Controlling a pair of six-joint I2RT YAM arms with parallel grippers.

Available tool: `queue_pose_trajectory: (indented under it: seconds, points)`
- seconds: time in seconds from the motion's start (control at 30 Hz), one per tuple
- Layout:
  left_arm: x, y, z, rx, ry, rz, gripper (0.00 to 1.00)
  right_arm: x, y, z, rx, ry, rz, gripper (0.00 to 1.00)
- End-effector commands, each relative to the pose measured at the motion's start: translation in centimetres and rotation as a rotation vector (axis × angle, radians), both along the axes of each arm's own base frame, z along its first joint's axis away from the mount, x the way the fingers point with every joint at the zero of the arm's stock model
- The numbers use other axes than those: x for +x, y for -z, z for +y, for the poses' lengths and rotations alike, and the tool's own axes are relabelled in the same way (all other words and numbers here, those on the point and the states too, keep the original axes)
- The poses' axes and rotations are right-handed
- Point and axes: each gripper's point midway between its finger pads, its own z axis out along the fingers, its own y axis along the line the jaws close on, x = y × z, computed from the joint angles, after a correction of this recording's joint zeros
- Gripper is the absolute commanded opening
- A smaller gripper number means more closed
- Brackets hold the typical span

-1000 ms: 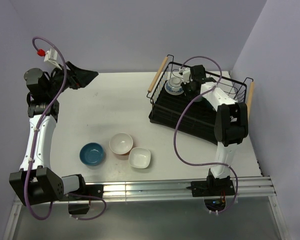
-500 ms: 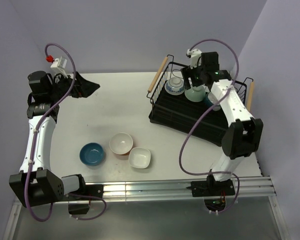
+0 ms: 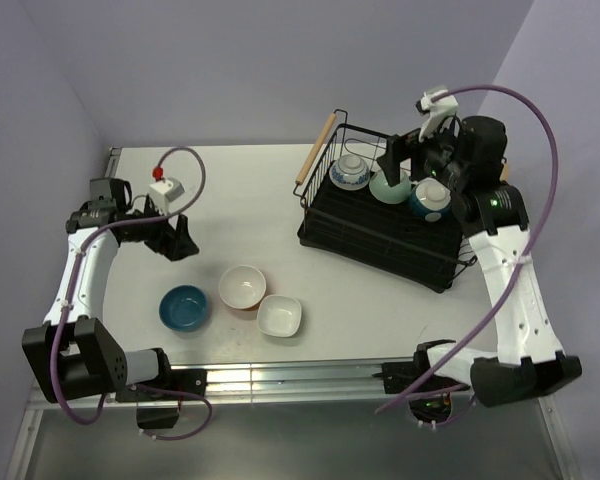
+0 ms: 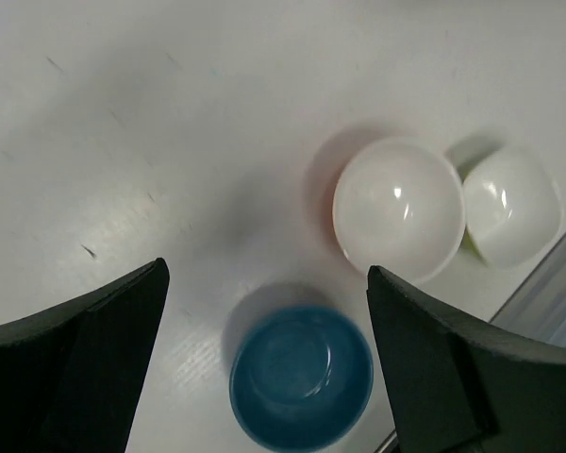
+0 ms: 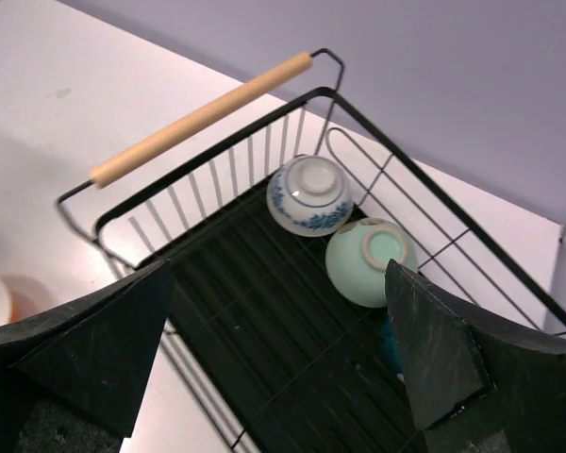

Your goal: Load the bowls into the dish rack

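Dish rack (image 3: 380, 235) sits far right on table (image 3: 230, 190), with wooden handle (image 3: 316, 148) at its left end. 3 bowls stand in a row along the rack's far side, base-up: patterned bowl (image 3: 349, 173) leftmost, mint bowl (image 3: 389, 186) in the middle, teal bowl (image 3: 429, 198) rightmost.

R gripper (image 3: 398, 155) hangs above the rack's far edge, over the mint bowl. R wrist cam shows its fingers (image 5: 85, 359) spread wide w/ nothing between them; patterned bowl (image 5: 309, 195) and mint bowl (image 5: 370, 261) are just beside each other below.

3 bowls are loose on the table, near centre-left: blue bowl (image 3: 184, 307), orange-sided white bowl (image 3: 242, 286) and squarish white bowl (image 3: 280, 316). All are mouth-up; the white two touch or nearly so.

L gripper (image 3: 175, 240) hangs above the table, left of and beyond the blue bowl. Its fingers (image 4: 75, 359) are apart and empty. L wrist cam shows blue bowl (image 4: 302, 376) low between them, not touched.
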Motion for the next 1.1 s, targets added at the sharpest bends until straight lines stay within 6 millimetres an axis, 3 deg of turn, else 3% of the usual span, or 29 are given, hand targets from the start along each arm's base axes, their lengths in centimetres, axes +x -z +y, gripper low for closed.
queue_pose_trajectory:
  seconds: [0.0,0.2,0.23,0.27,0.43,0.67,0.87,0.97,1.07]
  points:
    - [-3.3,3.7,0.9,0.128,0.141,0.053,0.91,-2.1,-0.5,1.3,0.074,-0.071,-0.017,1.0]
    - [-3.7,5.9,-1.8,0.106,0.152,0.052,0.9,-4.9,2.2,2.8,0.219,-0.102,0.123,1.0]
    - [-2.5,6.1,-1.9,0.141,0.14,0.002,0.89,-5.1,3.5,2.8,0.218,-0.101,0.151,1.0]
    - [-3.0,6.9,-3.4,0.145,0.16,0.02,0.89,-5.5,3.6,2.9,0.245,-0.093,0.163,1.0]
    - [-1.2,8.8,-6.5,0.193,0.171,0.006,0.84,-6.2,6.2,2.8,0.292,-0.048,0.244,1.0]
    - [0.0,12.2,-8.1,0.222,0.181,0.09,0.75,-5.9,7.2,2.4,0.341,0.024,0.315,1.0]
    - [-0.2,13.4,-8.3,0.228,0.188,0.12,0.54,-5.9,7.1,2.7,0.386,0.032,0.314,0.99]
    - [-0.5,13.2,-8.3,0.227,0.192,0.111,0.31,-5.8,7.3,2.8,0.412,0.04,0.321,0.98]
    - [-1.5,12.7,-8.4,0.211,0.215,0.109,0.14,-5.8,7.4,3.5,0.435,0.002,0.324,0.94]
